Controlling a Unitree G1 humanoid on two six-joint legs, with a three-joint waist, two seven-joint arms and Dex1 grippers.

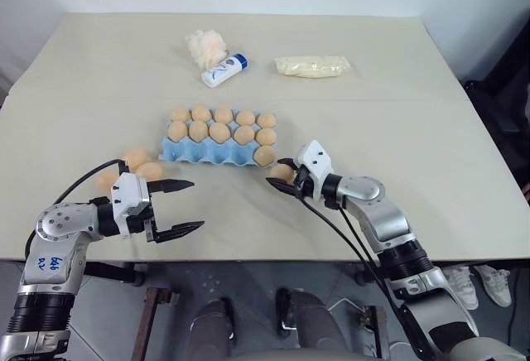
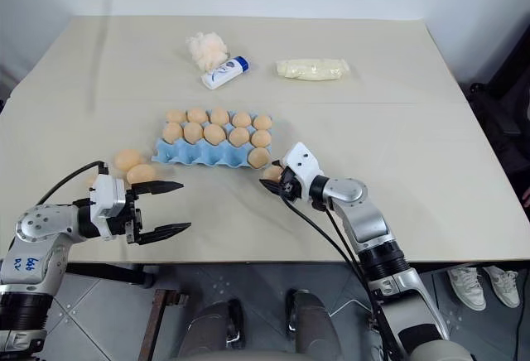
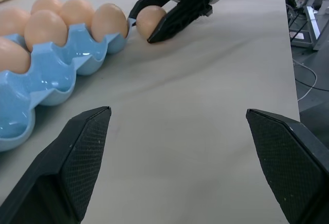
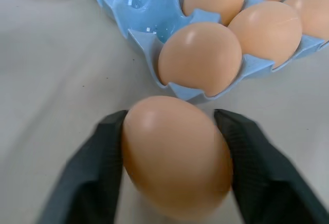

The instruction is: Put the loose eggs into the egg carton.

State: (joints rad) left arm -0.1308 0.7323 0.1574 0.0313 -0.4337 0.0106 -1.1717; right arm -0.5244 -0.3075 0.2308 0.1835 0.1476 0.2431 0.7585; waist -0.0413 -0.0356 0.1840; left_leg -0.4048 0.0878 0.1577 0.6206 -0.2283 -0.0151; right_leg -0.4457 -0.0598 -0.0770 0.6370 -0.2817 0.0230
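right gripper (image 4: 172, 167): clamped on a smooth pale orange-tan egg (image 4: 177, 157), beside the light-blue moulded egg carton (image 1: 195, 152)
left gripper (image 1: 177, 207): jaws wide, empty

Bright, even, diffuse light — no hard shadows on the table (image 1: 397, 146). Soft faint shadow under the egg carton (image 1: 199, 152) and beneath each arm. Head views sharp across the tabletop; slight barrel bend at the table's far edge. Small glossy highlights on the carton cups in the wrist views. Right wrist view: the held egg (image 4: 175, 154) and fingers (image 4: 95, 178) blurred — too close for focus.
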